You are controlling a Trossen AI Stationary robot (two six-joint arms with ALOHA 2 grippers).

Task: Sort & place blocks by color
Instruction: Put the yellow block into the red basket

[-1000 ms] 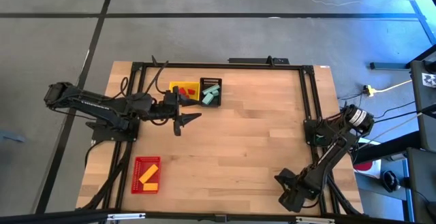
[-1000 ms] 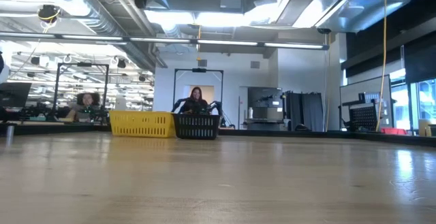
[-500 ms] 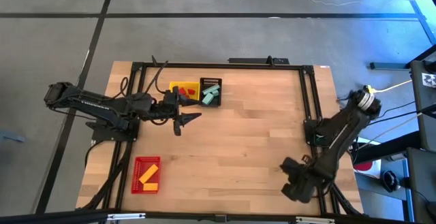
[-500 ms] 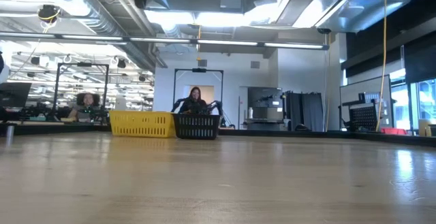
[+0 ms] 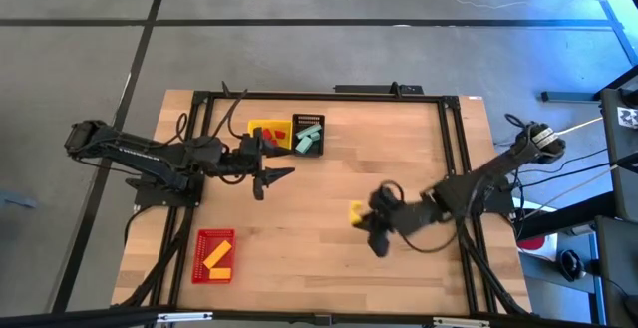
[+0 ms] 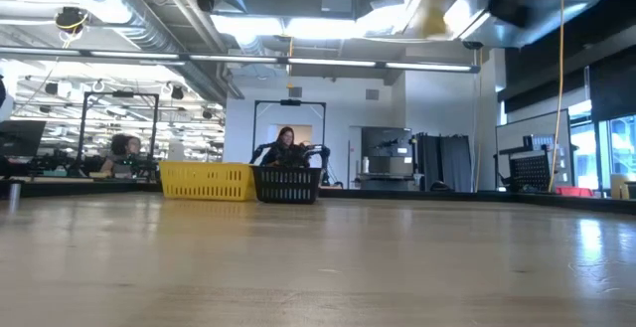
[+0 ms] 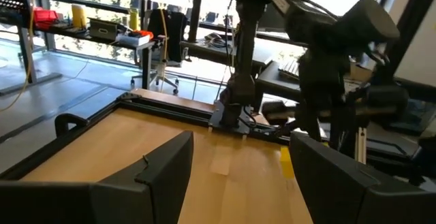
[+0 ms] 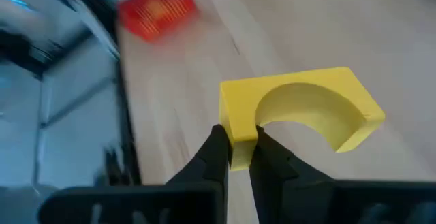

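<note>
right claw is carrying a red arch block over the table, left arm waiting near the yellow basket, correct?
Not quite: the arch block in the right claw is yellow, not red, as the right wrist view shows. The left arm does wait by the yellow basket.

Light wooden desk (image 5: 339,243) with plank grain, seen from above, edged by a black frame (image 5: 329,96). Resting on it: a yellow basket (image 5: 267,131) and a black basket (image 5: 308,135) side by side near the far edge, and a red basket (image 5: 214,256) near the front left corner, well apart from the other two.
</note>
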